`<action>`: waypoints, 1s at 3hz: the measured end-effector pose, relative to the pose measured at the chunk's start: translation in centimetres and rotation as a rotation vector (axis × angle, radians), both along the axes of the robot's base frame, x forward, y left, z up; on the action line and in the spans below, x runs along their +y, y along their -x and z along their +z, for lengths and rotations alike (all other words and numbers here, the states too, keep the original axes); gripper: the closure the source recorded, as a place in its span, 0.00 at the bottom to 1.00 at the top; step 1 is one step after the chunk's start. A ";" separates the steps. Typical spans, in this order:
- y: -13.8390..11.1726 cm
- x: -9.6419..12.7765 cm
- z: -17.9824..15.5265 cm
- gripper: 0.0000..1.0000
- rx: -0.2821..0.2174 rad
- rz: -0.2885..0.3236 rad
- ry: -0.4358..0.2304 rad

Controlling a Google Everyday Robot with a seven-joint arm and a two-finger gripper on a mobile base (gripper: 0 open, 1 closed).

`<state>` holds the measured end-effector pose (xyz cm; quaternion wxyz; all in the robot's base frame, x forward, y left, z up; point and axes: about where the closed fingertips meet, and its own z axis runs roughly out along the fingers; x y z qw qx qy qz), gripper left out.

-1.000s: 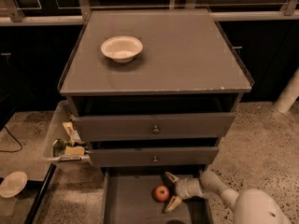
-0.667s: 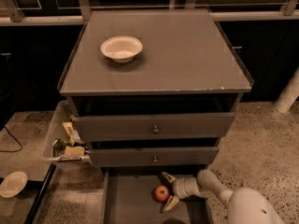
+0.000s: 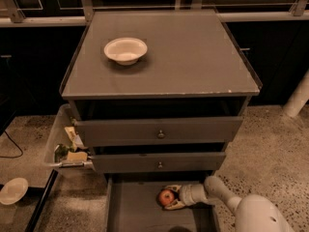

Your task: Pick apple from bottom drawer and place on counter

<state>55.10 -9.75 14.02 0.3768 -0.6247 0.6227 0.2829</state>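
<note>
The small red apple [image 3: 166,197] lies on the grey floor of the open bottom drawer [image 3: 133,210]. My gripper [image 3: 171,197] reaches in from the right, its pale fingers [image 3: 174,205] on either side of the apple and close against it. The white arm runs back to the lower right. The counter [image 3: 193,62] is the flat grey top of the cabinet above, with small chips in its front rim.
A white bowl [image 3: 125,50] stands on the counter at the back left. Two knobbed drawers [image 3: 159,134] sit shut above the open one. A clear bin of clutter [image 3: 65,146] stands left of the cabinet. A white plate [image 3: 13,191] lies on the floor at left.
The gripper has slid left along the drawer floor and now has its fingers around the apple. The apple has stayed in place.
</note>
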 end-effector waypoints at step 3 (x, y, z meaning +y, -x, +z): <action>0.9 -1.2 0.2 1.00 0.053 -0.020 0.027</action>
